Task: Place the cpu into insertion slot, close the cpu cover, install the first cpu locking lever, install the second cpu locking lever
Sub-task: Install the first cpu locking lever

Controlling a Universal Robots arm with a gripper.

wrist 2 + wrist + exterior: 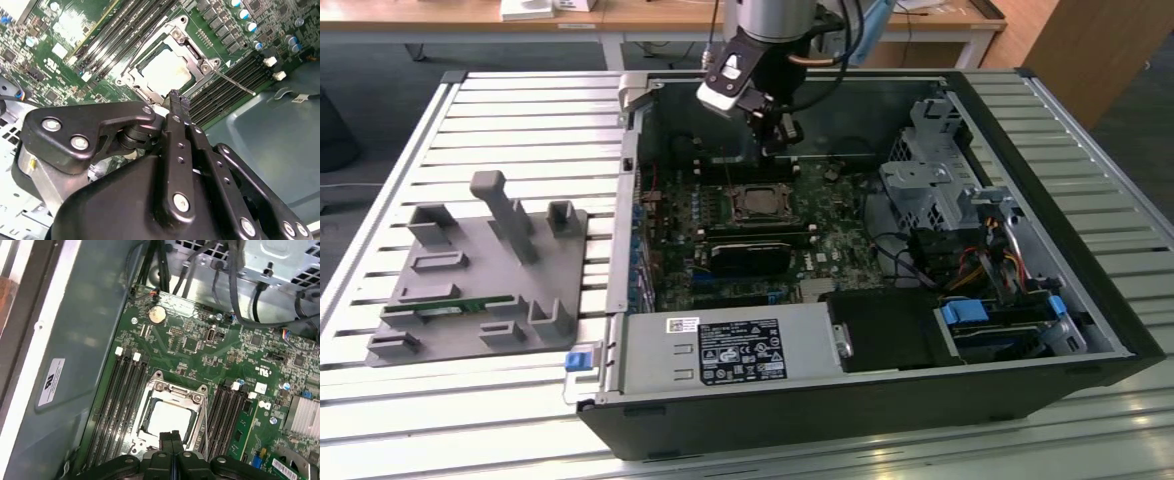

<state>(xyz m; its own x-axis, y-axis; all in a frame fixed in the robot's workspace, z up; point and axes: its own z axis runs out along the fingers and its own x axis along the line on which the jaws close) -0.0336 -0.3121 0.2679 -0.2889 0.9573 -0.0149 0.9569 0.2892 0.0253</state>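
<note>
The cpu (169, 421) lies flat in the socket on the green motherboard (195, 360), its silvery top (165, 67) showing through the cpu cover (172, 389). The cover's metal frame (192, 50) lies down around the chip. A thin locking lever (235, 82) sticks out from one socket corner over the memory slots. My gripper (177, 97) is shut with nothing between its fingers. Its tips (172, 436) hang just above the socket's edge. In the exterior view the gripper (781, 138) hovers inside the open computer case above the socket (758, 203).
Black memory slots (122, 390) flank the socket on both sides. The case wall (75, 340) stands close by. Cables and a metal drive cage (934, 180) fill the exterior view's right. A grey fixture plate (480, 270) with pegs lies outside the case on the exterior view's left.
</note>
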